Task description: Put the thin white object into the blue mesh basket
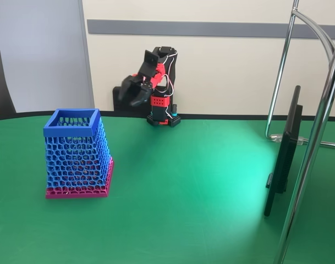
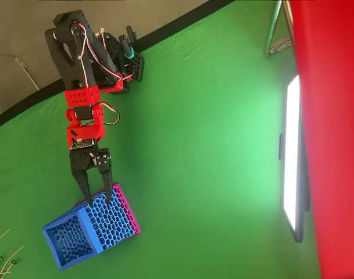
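From the fixed view, wide bare green table (image 1: 189, 192) stretches right of the blue mesh basket (image 1: 76, 154), which stands near the left edge; I cannot see its contents. My gripper (image 1: 135, 93) hangs raised at the far edge. From overhead, my gripper (image 2: 96, 195) is parted and empty, fingertips over the basket's pink base. Thin white objects (image 2: 2, 258) lie at the table's bottom-left corner, beyond the basket.

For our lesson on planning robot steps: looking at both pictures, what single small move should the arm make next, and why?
Probably swing toward the thin whitish strips lying at the lower left edge of the overhead view. The claw looks slightly open and seems to hold nothing, hovering near the blue mesh basket. The basket needs a strip first, so reaching past it seems the sensible start.
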